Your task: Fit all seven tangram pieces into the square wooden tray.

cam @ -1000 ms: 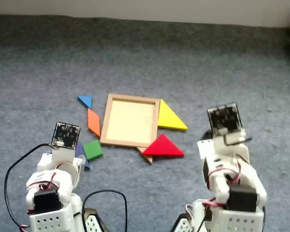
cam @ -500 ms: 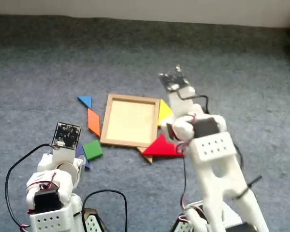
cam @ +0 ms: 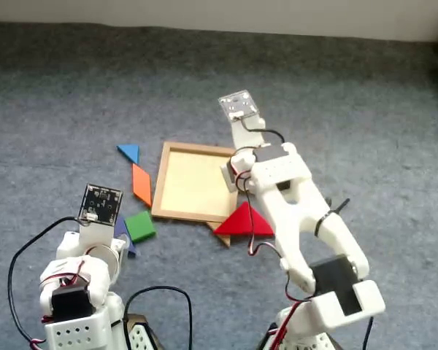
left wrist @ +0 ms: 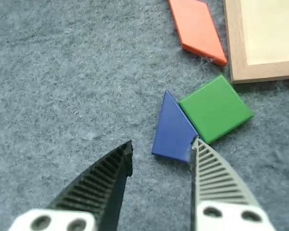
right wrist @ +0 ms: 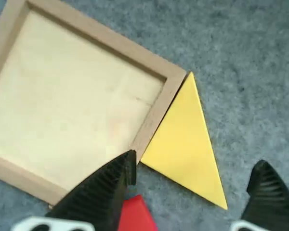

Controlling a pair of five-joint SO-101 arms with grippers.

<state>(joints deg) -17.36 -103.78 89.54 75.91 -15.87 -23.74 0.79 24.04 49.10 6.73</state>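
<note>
The square wooden tray (cam: 159, 188) lies mid-table with nothing in it. In the right wrist view, my open right gripper (right wrist: 195, 163) hovers over the yellow triangle (right wrist: 185, 139), which lies against the tray's rim (right wrist: 156, 113). One finger is above the rim and the other is over the carpet. The red triangle (cam: 244, 221) lies at the tray's near right corner. My open left gripper (left wrist: 161, 147) sits low over the dark blue triangle (left wrist: 172, 132), which touches the green square (left wrist: 216, 108). The orange parallelogram (cam: 141, 184) and a small blue triangle (cam: 129, 152) lie left of the tray.
A tan piece (cam: 220, 237) pokes out from under the red triangle. My right arm (cam: 277, 182) stretches across the tray's right edge. Grey carpet covers the table, with a pale wall along the far side.
The right arm swung from the near right side forward and left, ending over the tray's right edge and the yellow triangle. The left arm kept still. No piece moved.
</note>
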